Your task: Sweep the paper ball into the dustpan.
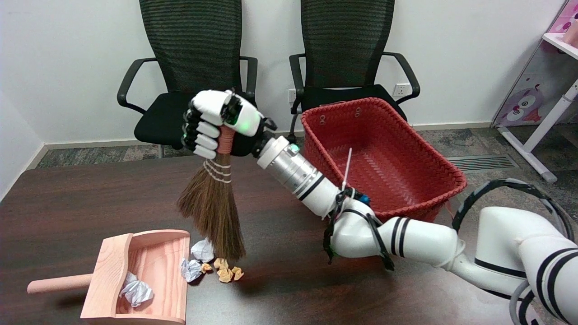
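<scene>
A straw hand broom is held upright, its bristle tips set down beside two crumpled white paper balls at the open mouth of a pale wooden dustpan. A third paper ball is seen inside the pan. Small yellowish paper scraps are scattered under the bristles.

Pale wooden dustpan, crumpled paper ball, bristly straw broom, glossy dark table

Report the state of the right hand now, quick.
Right hand: closed around the broom handle, holding it upright with the bristles down by the paper balls.
</scene>
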Robot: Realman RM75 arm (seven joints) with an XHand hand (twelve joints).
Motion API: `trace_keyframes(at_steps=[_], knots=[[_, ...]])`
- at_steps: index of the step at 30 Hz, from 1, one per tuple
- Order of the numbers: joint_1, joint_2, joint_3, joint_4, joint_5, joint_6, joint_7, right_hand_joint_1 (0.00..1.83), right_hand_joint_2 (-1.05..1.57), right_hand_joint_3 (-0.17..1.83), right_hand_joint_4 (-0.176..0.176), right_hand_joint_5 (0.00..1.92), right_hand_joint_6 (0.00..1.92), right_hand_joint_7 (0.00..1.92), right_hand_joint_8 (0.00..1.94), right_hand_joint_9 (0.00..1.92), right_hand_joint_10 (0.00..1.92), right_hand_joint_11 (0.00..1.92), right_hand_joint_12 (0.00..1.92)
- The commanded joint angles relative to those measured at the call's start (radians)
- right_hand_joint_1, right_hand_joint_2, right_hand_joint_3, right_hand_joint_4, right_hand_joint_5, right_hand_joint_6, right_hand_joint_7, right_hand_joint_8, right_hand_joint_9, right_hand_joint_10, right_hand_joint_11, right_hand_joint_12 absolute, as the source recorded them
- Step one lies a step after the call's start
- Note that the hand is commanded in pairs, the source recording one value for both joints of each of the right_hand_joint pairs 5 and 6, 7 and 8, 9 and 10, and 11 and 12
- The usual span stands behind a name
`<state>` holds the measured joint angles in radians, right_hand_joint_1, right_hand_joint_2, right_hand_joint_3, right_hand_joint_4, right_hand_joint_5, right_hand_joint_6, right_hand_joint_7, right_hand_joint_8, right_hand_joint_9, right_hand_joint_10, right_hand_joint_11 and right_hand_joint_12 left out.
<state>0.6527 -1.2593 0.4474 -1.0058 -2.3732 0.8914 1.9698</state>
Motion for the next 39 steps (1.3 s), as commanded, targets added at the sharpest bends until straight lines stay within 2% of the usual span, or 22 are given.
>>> trace_keyframes(at_steps=[1, 3, 11, 16, 22, 25, 32, 35, 39], knots=[[-0.286, 0.129, 0.214, -0.410, 0.225, -0.079, -0.652, 0.78, 0.87, 1.48, 0.001, 1.92, 1.92, 1.92, 1.92, 1.92, 1.92, 1.92, 1.92], [-0.362, 0.125, 0.236, -0.487, 0.305, -0.080, -0.878, 0.78, 0.95, 1.45, 0.002, 1.92, 1.92, 1.92, 1.92, 1.92, 1.92, 1.92, 1.92], [-0.503, 0.112, 0.226, -0.691, 0.539, -0.104, -1.486, 0.78, 1.03, 1.45, 0.008, 1.92, 1.92, 1.92, 1.92, 1.92, 1.92, 1.92, 1.92], [-0.551, 0.097, 0.192, -0.765, 0.656, -0.090, -1.759, 0.78, 1.04, 1.46, 0.012, 1.92, 1.92, 1.92, 1.92, 1.92, 1.92, 1.92, 1.92], [-0.583, 0.007, 0.148, -0.777, 0.747, -0.070, -2.082, 0.78, 1.04, 1.49, 0.014, 1.92, 1.92, 1.92, 1.92, 1.92, 1.92, 1.92, 1.92], [-0.600, -0.029, 0.148, -0.788, 0.742, -0.068, -2.180, 0.78, 1.03, 1.50, 0.014, 1.92, 1.92, 1.92, 1.92, 1.92, 1.92, 1.92, 1.92], [-0.578, -0.085, 0.100, -0.736, 0.696, -0.071, -2.206, 0.78, 1.06, 1.50, 0.014, 1.92, 1.92, 1.92, 1.92, 1.92, 1.92, 1.92, 1.92], [-0.563, -0.130, 0.080, -0.694, 0.647, -0.076, -2.210, 0.77, 1.10, 1.51, 0.015, 1.92, 1.92, 1.92, 1.92, 1.92, 1.92, 1.92, 1.92], [-0.555, -0.184, 0.067, -0.603, 0.512, -0.077, -2.227, 0.77, 1.12, 1.53, 0.014, 1.92, 1.92, 1.92, 1.92, 1.92, 1.92, 1.92, 1.92]])
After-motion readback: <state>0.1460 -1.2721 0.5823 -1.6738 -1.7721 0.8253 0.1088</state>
